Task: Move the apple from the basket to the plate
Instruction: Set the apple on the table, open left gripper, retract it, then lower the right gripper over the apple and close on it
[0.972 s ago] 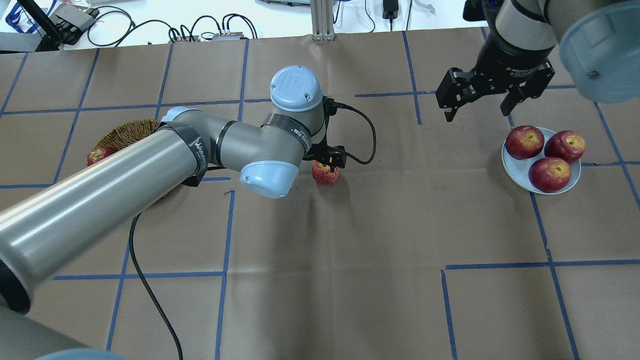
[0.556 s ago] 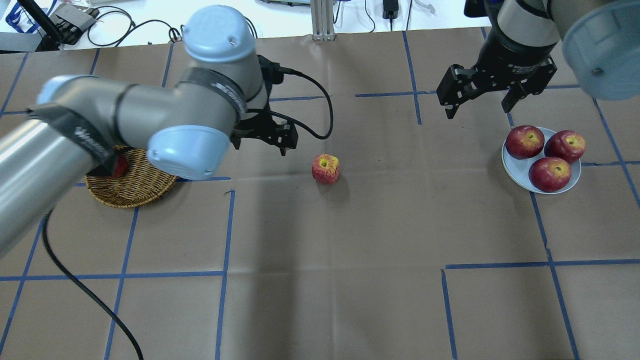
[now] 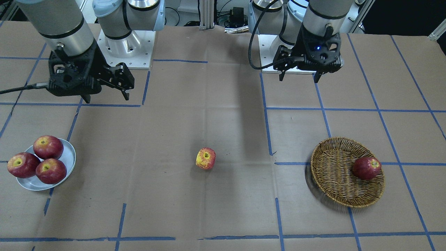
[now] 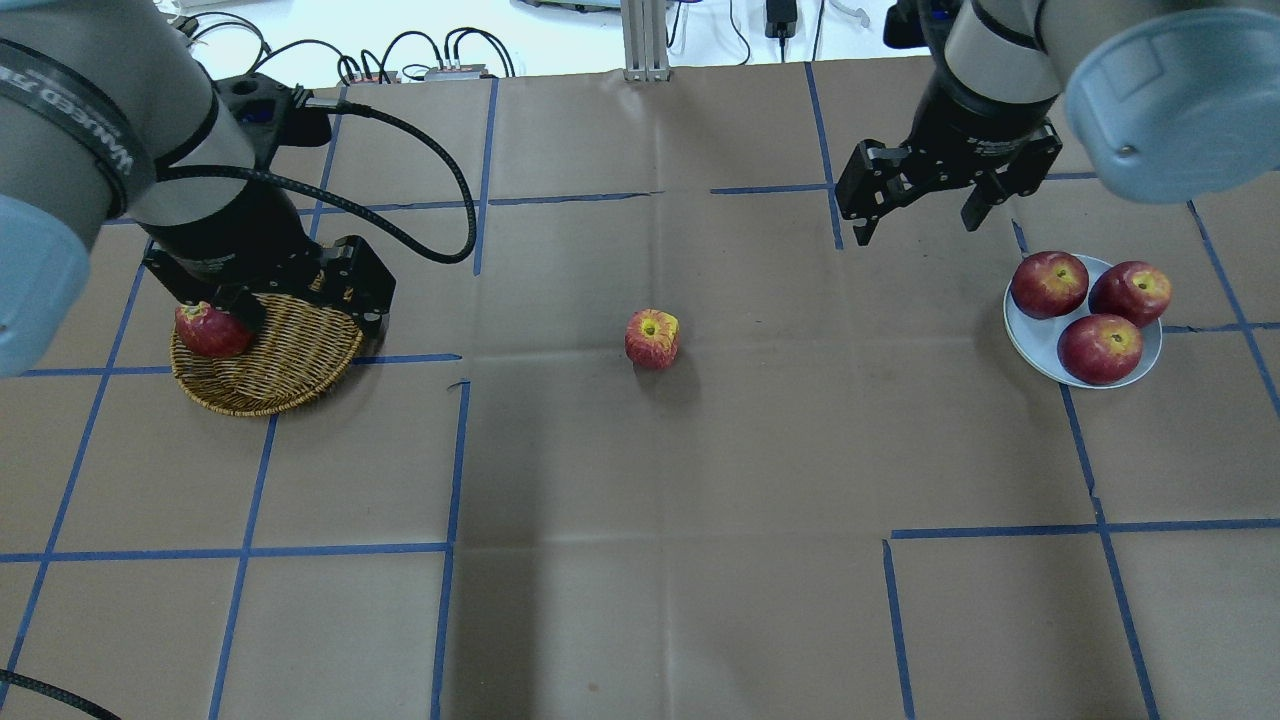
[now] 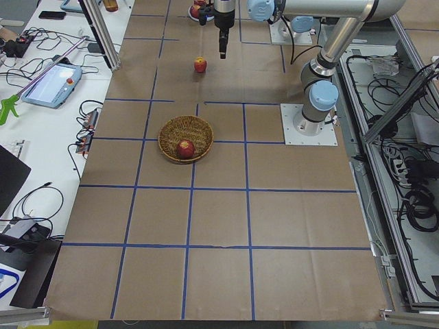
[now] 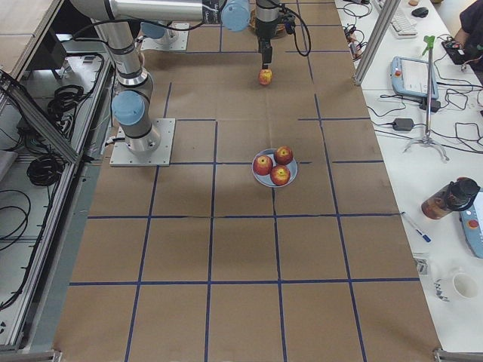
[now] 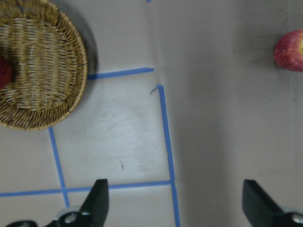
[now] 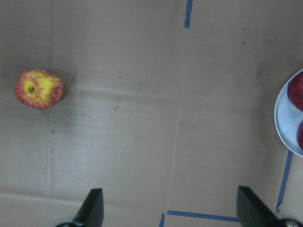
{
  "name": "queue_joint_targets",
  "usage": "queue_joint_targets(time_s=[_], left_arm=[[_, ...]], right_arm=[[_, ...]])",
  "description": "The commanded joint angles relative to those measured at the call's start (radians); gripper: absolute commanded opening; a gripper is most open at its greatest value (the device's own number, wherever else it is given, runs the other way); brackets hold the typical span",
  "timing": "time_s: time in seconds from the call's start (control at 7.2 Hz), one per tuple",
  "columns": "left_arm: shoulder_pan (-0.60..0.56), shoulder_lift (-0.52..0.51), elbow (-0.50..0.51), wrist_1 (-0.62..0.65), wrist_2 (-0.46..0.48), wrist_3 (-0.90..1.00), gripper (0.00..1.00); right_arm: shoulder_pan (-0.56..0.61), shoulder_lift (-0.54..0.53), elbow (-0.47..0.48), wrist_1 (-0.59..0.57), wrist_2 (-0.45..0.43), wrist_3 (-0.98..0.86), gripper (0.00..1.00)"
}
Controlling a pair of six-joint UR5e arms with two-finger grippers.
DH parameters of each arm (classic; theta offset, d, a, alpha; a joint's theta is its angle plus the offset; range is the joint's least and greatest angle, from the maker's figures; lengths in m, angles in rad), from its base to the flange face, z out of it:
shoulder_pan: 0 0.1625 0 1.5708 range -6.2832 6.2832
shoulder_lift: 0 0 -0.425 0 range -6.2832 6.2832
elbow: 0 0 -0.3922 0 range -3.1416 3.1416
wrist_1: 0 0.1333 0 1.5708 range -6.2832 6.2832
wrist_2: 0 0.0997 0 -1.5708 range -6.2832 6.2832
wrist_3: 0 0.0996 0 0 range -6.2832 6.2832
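The yellow-and-red mottled apple (image 4: pixel 652 338) stands alone on the brown paper at mid-table, also in the front view (image 3: pixel 205 158) and the right wrist view (image 8: pixel 39 89). The wicker basket (image 4: pixel 290 372) at the left holds one dark red apple (image 4: pixel 210 330). The blue-grey plate (image 4: pixel 1033 345) at the right holds three dark red apples. My left gripper (image 4: pixel 312 312) is open and empty, high over the paper, to the right of the basket. My right gripper (image 4: pixel 915 228) is open and empty, behind and left of the plate, well right of the mottled apple.
Blue tape lines grid the brown paper. A black cable (image 4: pixel 420 170) loops from the left wrist. Cables and boxes (image 4: pixel 430 60) lie beyond the far table edge. The arm bases (image 3: pixel 122 42) stand at the robot's side.
My left gripper rose from over the mottled apple at mid-table and drew back left towards the basket. My right gripper shifted slightly left.
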Motion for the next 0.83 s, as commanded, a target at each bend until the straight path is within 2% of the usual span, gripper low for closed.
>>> queue_joint_targets(time_s=[0.0,0.28,0.56,0.69], left_arm=[[0.010,0.013,0.027,-0.057,-0.048,0.001,0.99],[0.001,0.001,0.027,-0.051,-0.053,0.006,0.99],[-0.007,-0.001,0.027,-0.036,-0.053,0.048,0.99],[-0.007,-0.001,0.019,-0.011,-0.053,0.074,0.99]], right_arm=[[0.162,0.133,-0.001,-0.130,-0.008,0.189,1.00],[0.262,0.241,0.011,-0.238,-0.009,0.327,1.00],[0.317,0.324,0.023,-0.313,-0.011,0.380,1.00],[0.321,0.348,0.077,-0.406,-0.012,0.383,1.00]])
